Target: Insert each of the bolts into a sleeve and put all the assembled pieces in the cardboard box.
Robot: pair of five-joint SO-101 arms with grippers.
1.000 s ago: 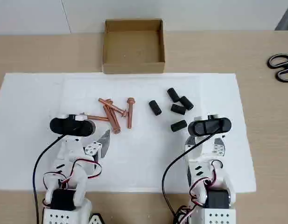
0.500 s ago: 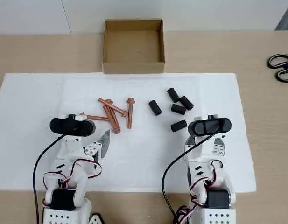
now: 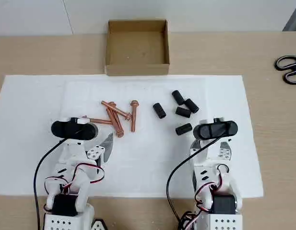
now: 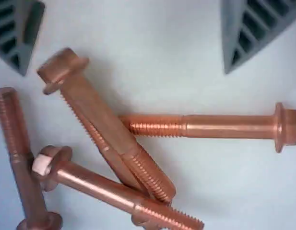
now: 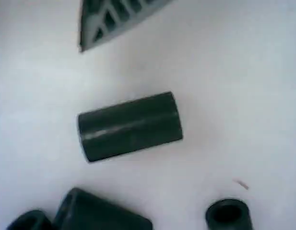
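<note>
A light wooden counter (image 3: pixel 272 105) carries a large white sheet (image 3: pixel 37 105) that covers most of its near half. Behind the counter's far edge runs a pale wall (image 3: pixel 32 14).

At the left the left arm (image 3: pixel 73 158) stands on the near edge of the sheet, a black cable (image 3: pixel 42 165) looping beside it. The left fingers (image 4: pixel 253 33) are spread wide with nothing between them, hanging over the copper bolts (image 3: pixel 114 115). The bolts lie in a loose, overlapping pile left of the sheet's middle. At least four can be counted from above; the crossing shafts make a firmer count uncertain. In the left wrist view one bolt (image 4: pixel 215 127) lies apart enough to show its whole length, its flanged head pointing away from the pile.

Beyond the sheet's far edge, on bare wood near the middle, sits the open cardboard box (image 3: pixel 108 45), just beside the sheet.

Right of the middle lie five short black sleeves (image 3: pixel 183 112), scattered on their sides, near one another and well apart from the bolts. The nearest sleeve (image 5: pixel 129 125) lies just ahead of the right arm (image 3: pixel 210 163). Whether that arm's grasp is open or closed cannot be told.

At the far right edge, on bare wood, lies one pair of black-handled scissors (image 3: pixel 289 68).
</note>
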